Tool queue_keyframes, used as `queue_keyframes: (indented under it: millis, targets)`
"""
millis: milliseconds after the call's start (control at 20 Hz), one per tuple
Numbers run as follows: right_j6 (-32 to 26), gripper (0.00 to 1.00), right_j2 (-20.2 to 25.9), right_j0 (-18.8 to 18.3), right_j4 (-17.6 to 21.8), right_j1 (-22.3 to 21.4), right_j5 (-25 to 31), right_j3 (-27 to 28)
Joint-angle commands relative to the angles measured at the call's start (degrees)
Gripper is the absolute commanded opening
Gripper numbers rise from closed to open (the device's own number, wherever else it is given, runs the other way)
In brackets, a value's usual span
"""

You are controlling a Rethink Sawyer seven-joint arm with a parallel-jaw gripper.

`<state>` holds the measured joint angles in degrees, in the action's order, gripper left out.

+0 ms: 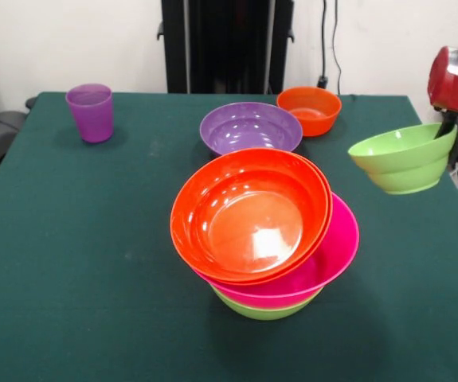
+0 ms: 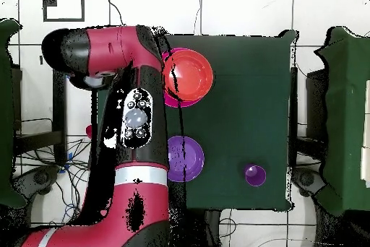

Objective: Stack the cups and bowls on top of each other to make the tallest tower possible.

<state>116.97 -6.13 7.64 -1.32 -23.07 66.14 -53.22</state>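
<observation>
The tower (image 1: pixel 264 231) stands mid-table: a lime green bowl lowest, a wide hot pink bowl on it, and orange bowls nested on top, tilted toward the camera. In the overhead view the tower (image 2: pixel 189 76) shows beside the arm. At the right edge my gripper (image 1: pixel 450 126) is shut on the rim of a second lime green bowl (image 1: pixel 404 159), which hangs tilted above the table. Behind the tower sit a purple bowl (image 1: pixel 250 127) (image 2: pixel 185 157) and a small orange bowl (image 1: pixel 309 109). A purple cup (image 1: pixel 90 112) (image 2: pixel 254 175) stands upright at the far left.
The green cloth table (image 1: pixel 69 263) ends close behind the far bowls and just right of the held bowl. My red arm (image 2: pixel 134 114) lies over the table's left side in the overhead view, hiding the gripper and the small orange bowl.
</observation>
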Motion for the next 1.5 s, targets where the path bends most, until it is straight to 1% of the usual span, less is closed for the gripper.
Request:
queue_keyframes:
  millis: [50,250,400,500,750,800,900,1050,1250,1500]
  targets:
    - [-0.58,0.00,3.27,-2.07,1.69,2.42,9.09,3.20]
    - [-4.02,0.00,2.02,-3.46,3.08,0.76,19.33,6.95]
    - [-5.47,0.00,1.77,-3.95,3.81,0.28,25.83,11.73]
    - [-5.61,0.00,1.88,-4.09,4.13,0.83,29.92,15.22]
    - [-6.23,0.00,1.56,-4.08,5.46,1.61,36.79,20.27]
    - [-6.38,0.00,1.62,-4.27,5.77,2.29,38.19,22.37]
    - [-6.90,0.00,1.75,-4.61,6.39,3.24,40.04,25.27]
    - [-8.99,0.00,2.02,-5.03,7.43,4.53,41.57,27.74]
    - [-12.46,0.00,2.04,-5.85,8.85,5.65,41.72,29.79]
    - [-15.94,0.00,2.06,-6.50,9.85,6.27,40.17,30.35]
